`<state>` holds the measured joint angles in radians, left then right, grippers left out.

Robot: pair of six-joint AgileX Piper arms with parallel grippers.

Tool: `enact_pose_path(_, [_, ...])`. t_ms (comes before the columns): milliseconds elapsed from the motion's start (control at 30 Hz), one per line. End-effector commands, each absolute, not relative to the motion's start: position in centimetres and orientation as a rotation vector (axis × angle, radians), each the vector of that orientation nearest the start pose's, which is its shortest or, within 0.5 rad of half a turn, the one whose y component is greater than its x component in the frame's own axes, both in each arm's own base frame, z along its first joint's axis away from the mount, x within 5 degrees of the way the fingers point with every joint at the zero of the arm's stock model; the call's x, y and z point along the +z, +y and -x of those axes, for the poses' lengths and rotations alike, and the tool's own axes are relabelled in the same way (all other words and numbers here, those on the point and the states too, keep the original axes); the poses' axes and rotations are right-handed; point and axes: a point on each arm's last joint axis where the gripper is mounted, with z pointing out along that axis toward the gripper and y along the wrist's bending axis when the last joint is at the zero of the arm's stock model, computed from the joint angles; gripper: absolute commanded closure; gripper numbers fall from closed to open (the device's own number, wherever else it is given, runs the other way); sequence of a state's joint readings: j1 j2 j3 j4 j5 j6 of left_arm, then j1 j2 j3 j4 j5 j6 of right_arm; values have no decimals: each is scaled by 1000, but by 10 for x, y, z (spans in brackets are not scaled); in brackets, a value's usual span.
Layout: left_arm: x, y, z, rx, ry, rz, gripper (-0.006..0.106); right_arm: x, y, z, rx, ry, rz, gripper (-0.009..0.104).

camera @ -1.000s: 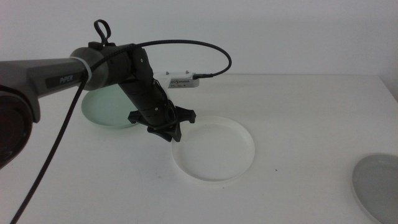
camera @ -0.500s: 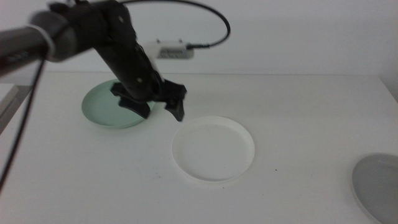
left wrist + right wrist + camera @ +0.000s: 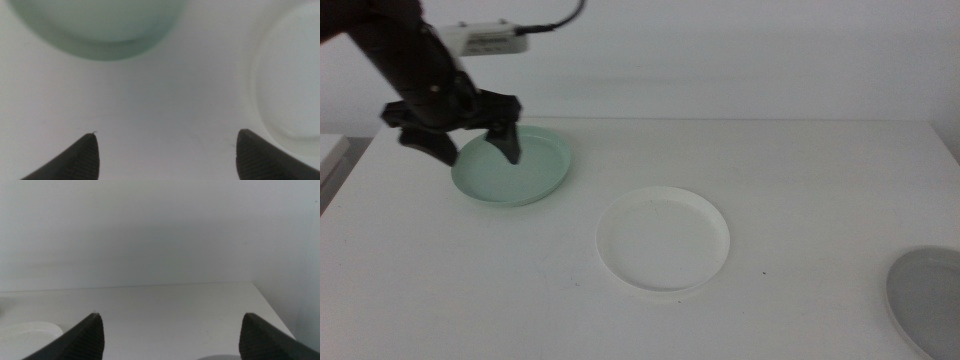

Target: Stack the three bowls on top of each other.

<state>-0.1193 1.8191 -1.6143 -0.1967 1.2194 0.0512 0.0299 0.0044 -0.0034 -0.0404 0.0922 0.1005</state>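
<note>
The mint green bowl [image 3: 520,168] sits at the back left of the table. My left gripper [image 3: 480,155] hangs open above its left rim, one fingertip [image 3: 512,150] over the dish and the other outside it, holding nothing. The white bowl [image 3: 663,240] lies in the middle, apart from the green one. The grey bowl [image 3: 928,298] is at the front right, cut off by the picture's edge. In the left wrist view the green bowl [image 3: 100,25] and white bowl [image 3: 295,85] lie beyond the open left gripper [image 3: 165,155]. The right gripper [image 3: 172,335] is open and empty, out of the middle view.
A small white box with a black cable [image 3: 490,38] rides on the left arm. A white wall rises behind the table's back edge [image 3: 740,121]. The right wrist view shows the table's far right corner [image 3: 252,284] and the white bowl's rim [image 3: 30,330].
The left arm has swung from the white bowl's back left rim leftward and up to the green bowl. Its jaws have opened. No bowl has moved.
</note>
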Motion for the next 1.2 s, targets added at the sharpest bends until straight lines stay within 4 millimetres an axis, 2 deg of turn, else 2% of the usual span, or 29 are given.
enact_pose_path(0, [298, -45, -376, -281, 2886, -78, 7, 206, 2, -56, 64, 1567, -17, 3])
enact_pose_path(233, [299, 20, -395, -300, 2753, 161, 7, 206, 2, -56, 64, 1567, -17, 3])
enact_pose_path(333, [292, 42, -413, -323, 2752, 233, 7, 206, 2, -56, 64, 1567, -17, 3])
enact_pose_path(400, [287, 51, -428, -319, 2755, 205, 7, 206, 2, -56, 64, 1567, -17, 3])
enact_pose_path(533, [271, 56, -456, -311, 2756, 129, 7, 206, 2, -56, 64, 1567, -17, 3])
enact_pose_path(733, [226, 55, -484, -368, 2752, 106, 7, 206, 2, -56, 64, 1567, -17, 3])
enact_pose_path(967, [183, 55, -497, -349, 2781, 96, 7, 206, 2, -56, 64, 1567, -17, 3])
enact_pose_path(1167, [165, 46, -505, -295, 2766, 43, 7, 206, 2, -56, 64, 1567, -17, 3])
